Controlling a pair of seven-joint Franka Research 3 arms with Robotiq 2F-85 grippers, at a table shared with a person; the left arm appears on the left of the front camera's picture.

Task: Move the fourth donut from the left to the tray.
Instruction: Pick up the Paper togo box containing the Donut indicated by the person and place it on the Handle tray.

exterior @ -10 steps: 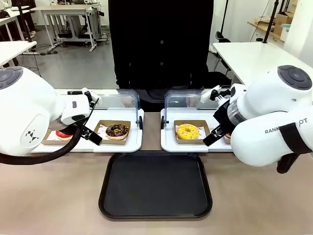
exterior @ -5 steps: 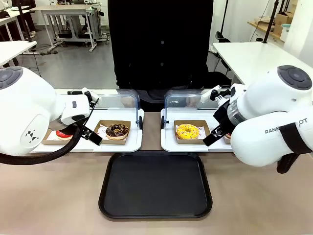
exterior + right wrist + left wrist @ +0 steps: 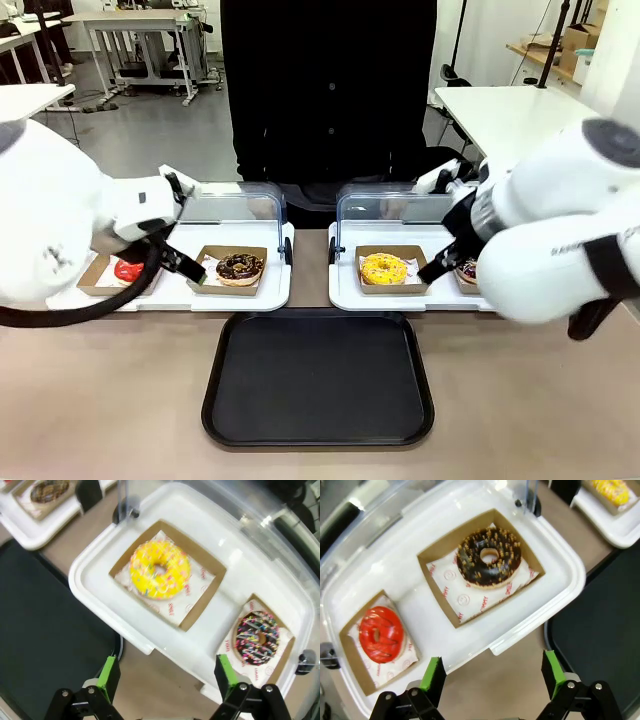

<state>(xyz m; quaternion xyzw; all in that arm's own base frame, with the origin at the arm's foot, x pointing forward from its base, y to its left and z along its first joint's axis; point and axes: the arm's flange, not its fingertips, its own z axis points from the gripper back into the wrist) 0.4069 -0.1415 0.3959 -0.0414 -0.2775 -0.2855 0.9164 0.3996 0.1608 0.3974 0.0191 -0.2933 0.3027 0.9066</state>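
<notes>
Front: the tray (image 3: 318,385) lies bare, ready for the drop. Left wrist: my left gripper (image 3: 492,674) gapes, holding nothing. Right wrist: my right gripper (image 3: 166,675) gapes too — the fourth donut (image 3: 257,637) sits in its cardboard holder (image 3: 287,654) beside the yellow donut (image 3: 160,570).

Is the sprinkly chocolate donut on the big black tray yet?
Not yet. Nothing looks done: the fourth donut sits in its cardboard holder on the white display tray, and the black tray holds no donut. The right gripper hovers open above that display tray, holding nothing. Still to do: grab the donut, carry it over.
</notes>
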